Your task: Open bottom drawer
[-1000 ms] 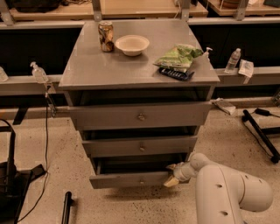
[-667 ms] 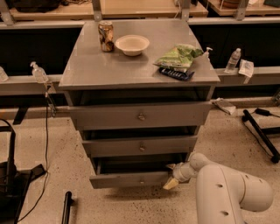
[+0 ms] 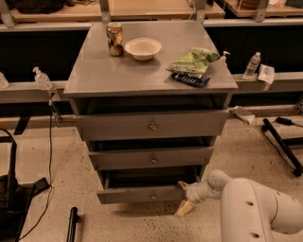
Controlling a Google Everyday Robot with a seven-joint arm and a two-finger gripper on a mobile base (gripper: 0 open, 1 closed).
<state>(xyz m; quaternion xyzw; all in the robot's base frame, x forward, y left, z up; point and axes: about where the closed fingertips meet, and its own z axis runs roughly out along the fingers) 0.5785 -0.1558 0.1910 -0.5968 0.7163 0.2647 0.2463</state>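
Speckled floor is running under a grey cabinet whose bottom drawer is sitting partly pulled out, while the tool, open, is pressing near its right end, probably mid-opening and needing more outward pull.

A single camera gives the only view. It sits high and looks forward and steeply down at the front of the grey cabinet. The tabletop therefore shows from above, while the three drawer fronts recede below it, the bottom drawer looking smallest. The cabinet fills the middle of the frame, fairly near. Speckled floor lies on both sides, and long benches run across the top edge. The robot's arm enters from the lower right corner, close to the lens, its tool at the bottom drawer's right end.
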